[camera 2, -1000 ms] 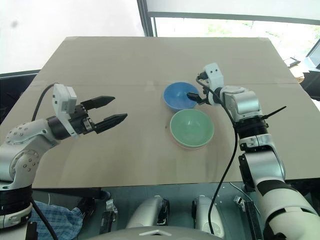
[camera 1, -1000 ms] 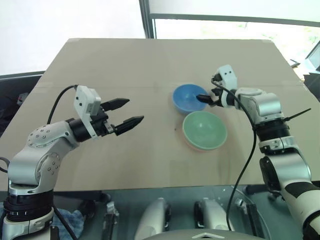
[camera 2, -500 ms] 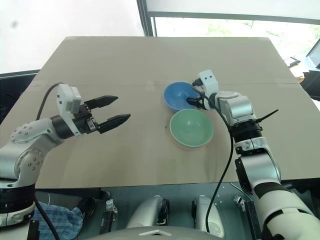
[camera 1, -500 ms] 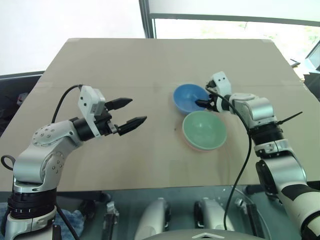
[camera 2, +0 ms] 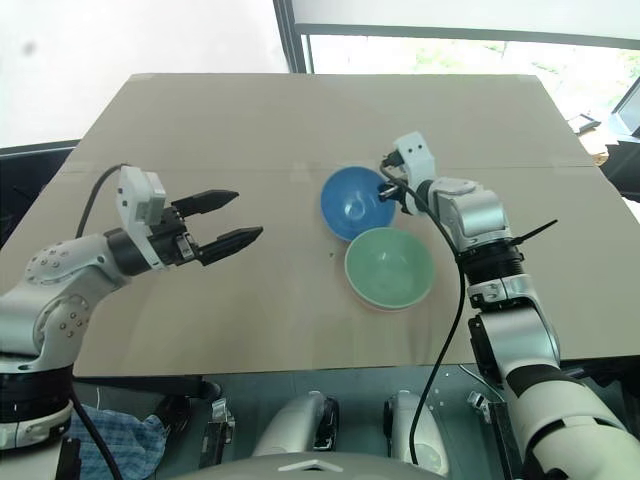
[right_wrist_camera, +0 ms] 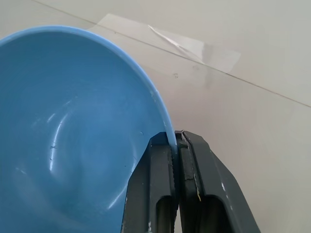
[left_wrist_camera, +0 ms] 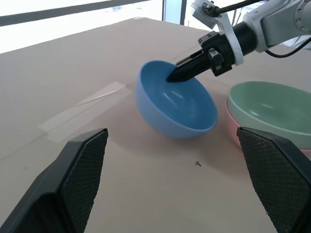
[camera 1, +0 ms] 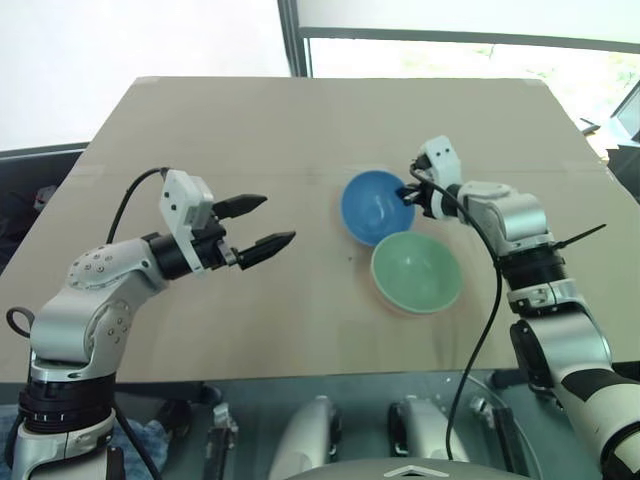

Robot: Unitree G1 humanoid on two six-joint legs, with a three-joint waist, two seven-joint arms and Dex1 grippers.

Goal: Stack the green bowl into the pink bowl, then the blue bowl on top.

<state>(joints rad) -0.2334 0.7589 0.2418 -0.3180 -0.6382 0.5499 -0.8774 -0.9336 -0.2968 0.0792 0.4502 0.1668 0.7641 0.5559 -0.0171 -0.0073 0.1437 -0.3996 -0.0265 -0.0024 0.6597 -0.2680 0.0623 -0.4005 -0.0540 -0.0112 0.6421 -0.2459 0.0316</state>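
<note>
A broad tan table (camera 1: 250, 130) carries three small bowls ahead of the robot's two arms. The green bowl (camera 1: 416, 271) sits upright, mouth facing up, nested inside the pink bowl (left_wrist_camera: 233, 127), whose salmon rim peeks out beneath it; the pair lies just below and toward the robot from the right gripper (camera 1: 407, 194). The blue bowl (camera 1: 376, 207) is tipped up on its side, its mouth turned away from the right gripper and upward, its far rim raised and its rounded underside turned down. The right gripper's two black fingers are pressed together on that raised rim, one inside the bowl and one outside, as the right wrist view shows. A second ago the blue bowl sat flat with its mouth up and the fingers stood apart over its rim; they have since closed, and the bowl has tilted. The left gripper hovers well apart from the bowls, its fingers spread wide and holding nothing. A strip of clear tape (right_wrist_camera: 194, 48) lies on the table beyond the blue bowl.
</note>
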